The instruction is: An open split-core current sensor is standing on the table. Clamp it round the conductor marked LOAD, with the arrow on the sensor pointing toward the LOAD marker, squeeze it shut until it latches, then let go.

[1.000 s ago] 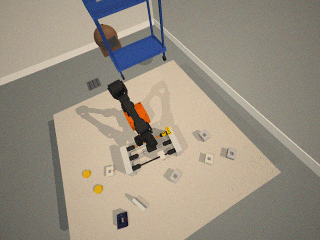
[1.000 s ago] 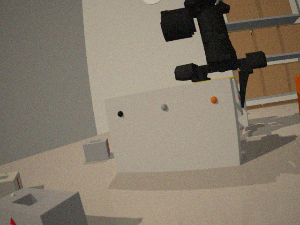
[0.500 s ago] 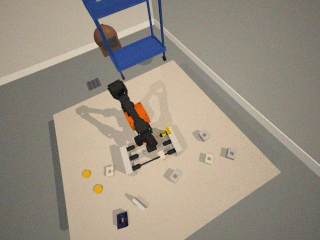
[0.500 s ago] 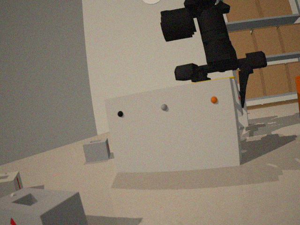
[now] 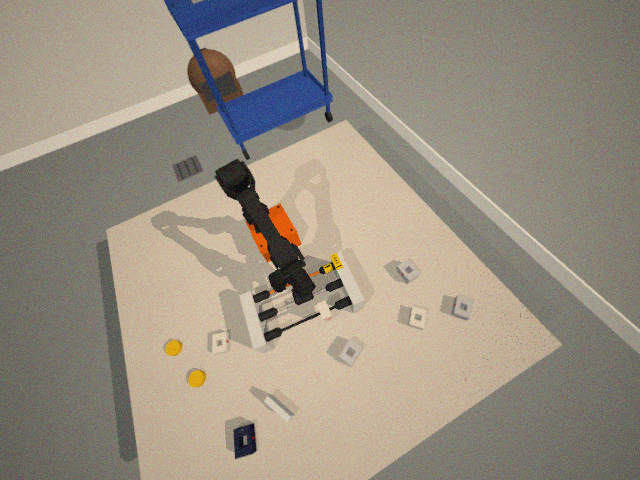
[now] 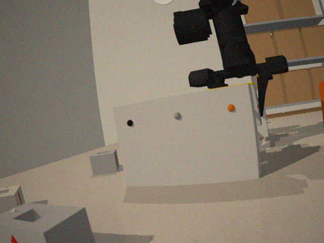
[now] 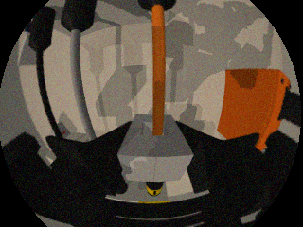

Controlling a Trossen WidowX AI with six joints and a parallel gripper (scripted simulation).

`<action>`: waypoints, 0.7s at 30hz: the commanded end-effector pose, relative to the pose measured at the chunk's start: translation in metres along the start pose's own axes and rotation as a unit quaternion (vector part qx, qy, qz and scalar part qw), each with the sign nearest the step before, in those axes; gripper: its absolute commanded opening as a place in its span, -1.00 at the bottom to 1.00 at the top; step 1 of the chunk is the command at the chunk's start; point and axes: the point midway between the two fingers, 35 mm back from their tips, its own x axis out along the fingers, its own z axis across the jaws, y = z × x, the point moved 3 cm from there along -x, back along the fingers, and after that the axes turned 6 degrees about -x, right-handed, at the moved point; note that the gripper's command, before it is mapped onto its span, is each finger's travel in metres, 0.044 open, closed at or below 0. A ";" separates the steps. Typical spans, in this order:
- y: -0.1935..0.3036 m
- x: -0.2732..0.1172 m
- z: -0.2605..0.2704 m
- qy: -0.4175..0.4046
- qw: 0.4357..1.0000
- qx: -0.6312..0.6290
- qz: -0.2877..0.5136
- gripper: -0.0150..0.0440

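My gripper (image 7: 153,124) is shut on a grey sensor (image 7: 157,165), with a black finger on each side. The orange conductor (image 7: 158,71) (image 5: 315,273) runs into the sensor between the fingers. A seam shows on the sensor's near face; I cannot tell whether it is latched. Its arrow cannot be made out. In the top view the arm hides the sensor, and a yellow tag (image 5: 336,261) stands at the conductor's right end. In the exterior view one finger (image 6: 262,96) shows beyond the white end wall (image 6: 183,146); the sensor is mostly hidden.
Grey (image 7: 77,71) and black (image 7: 44,85) conductors run parallel; the black one carries a cream block (image 5: 322,308). Another end wall (image 5: 251,320) stands left. Around the rack are several sensor-like blocks, including a dark blue one (image 5: 245,440), and two yellow discs (image 5: 173,347) (image 5: 196,378).
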 end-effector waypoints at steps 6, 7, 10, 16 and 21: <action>0.000 0.000 0.000 0.000 1.000 0.000 0.000 -0.01; 0.000 0.000 0.000 0.000 1.000 0.000 0.000 -0.03; 0.000 0.000 0.000 0.000 1.000 0.000 0.000 -0.10; 0.000 -0.003 0.000 -0.002 1.000 -0.002 -0.001 -0.49; 0.000 -0.001 0.000 0.000 1.000 0.000 0.000 -0.49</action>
